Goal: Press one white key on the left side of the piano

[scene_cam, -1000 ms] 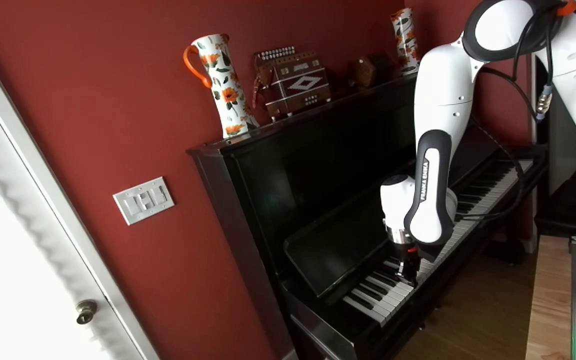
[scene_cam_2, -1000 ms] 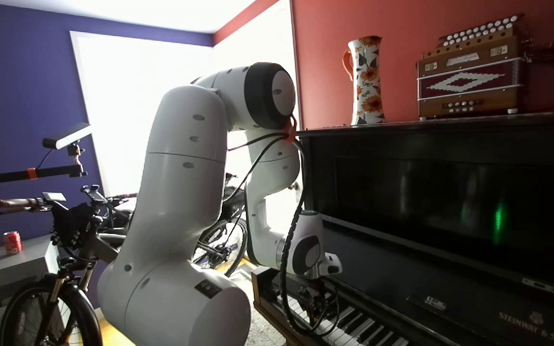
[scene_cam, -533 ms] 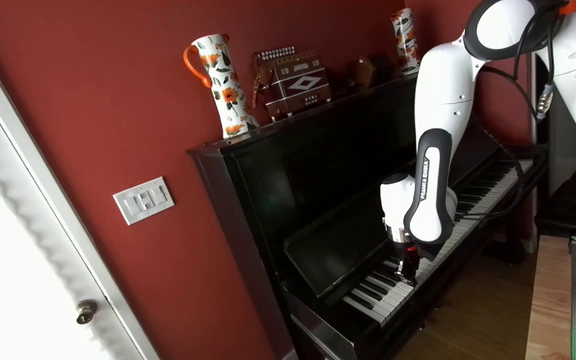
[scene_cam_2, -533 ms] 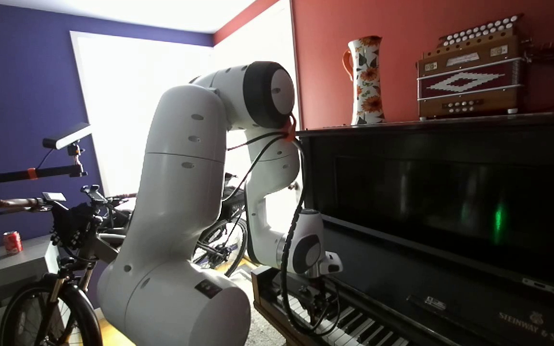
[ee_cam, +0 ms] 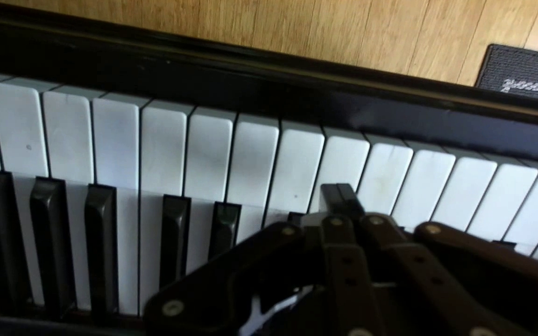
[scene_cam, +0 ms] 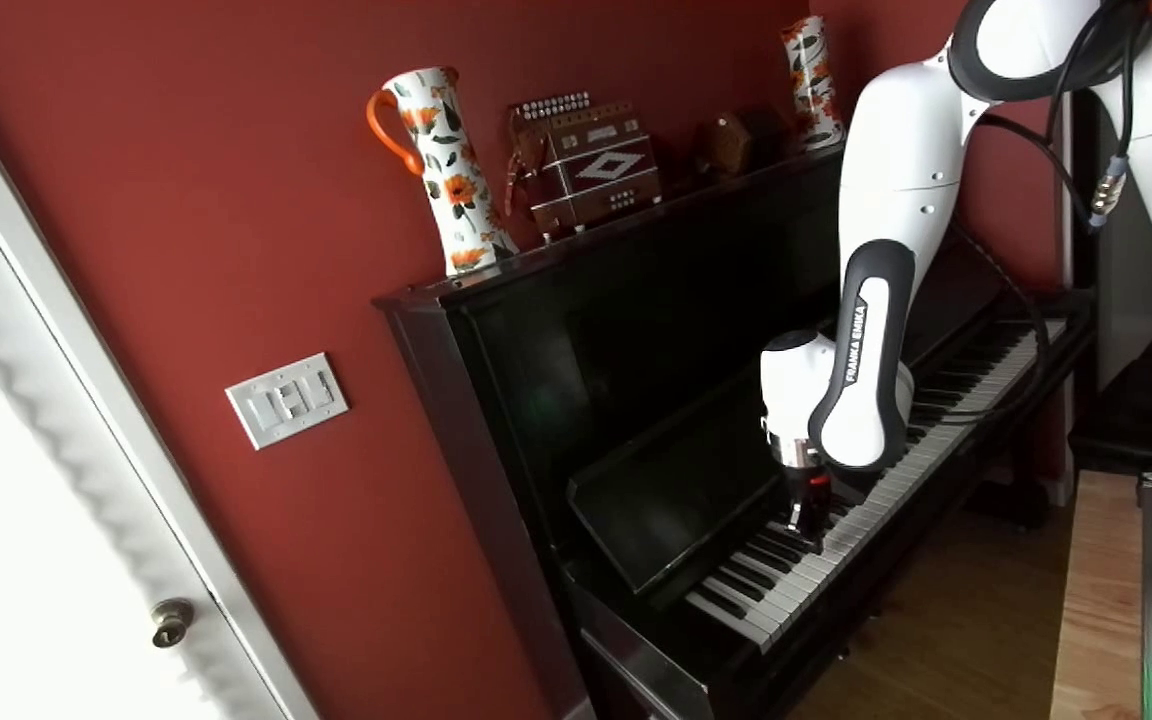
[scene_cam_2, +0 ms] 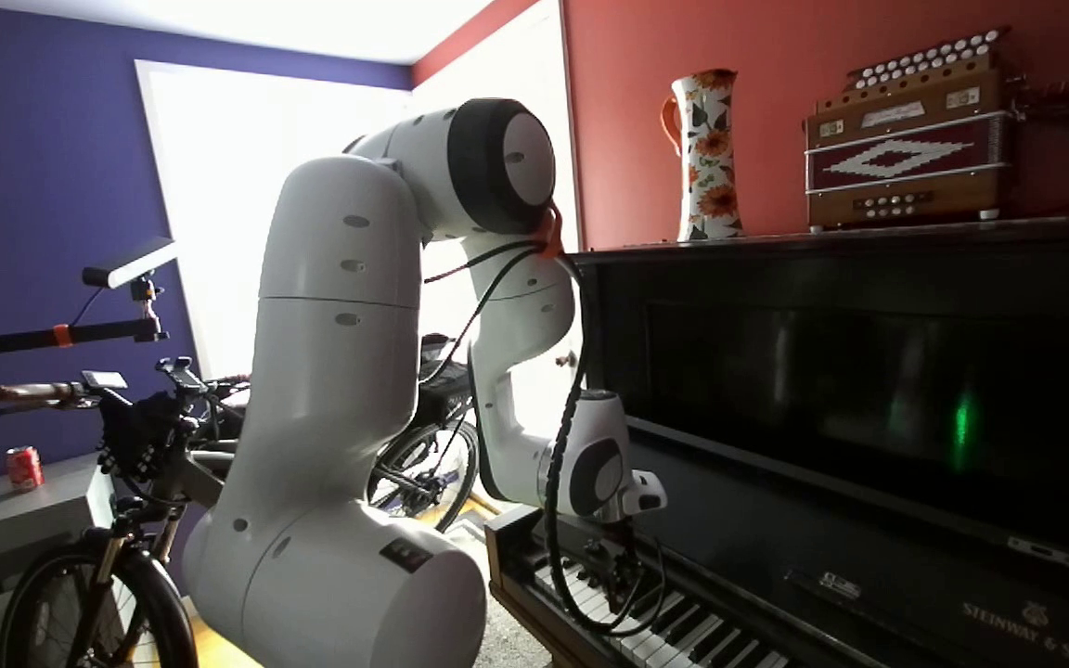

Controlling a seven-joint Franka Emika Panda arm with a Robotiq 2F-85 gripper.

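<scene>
The piano is a glossy black upright with one long row of white and black keys. It also shows in an exterior view, and its black front rail shows in the wrist view. My gripper is shut, its two fingertips pressed together with nothing between them. The tips point down over one white key in the wrist view and hide part of it. In an exterior view the gripper is over the keys towards the near left end. I cannot tell whether the tips touch a key.
A floral pitcher, an accordion and another floral vase stand on the piano top. A black cable loops down by the gripper. A bike stands behind the arm. A wooden bench edge is beside the arm base.
Over the last half second my arm and gripper have risen a little from the keys and shifted slightly. The jaws look unchanged. The piano and its surroundings have not moved.
</scene>
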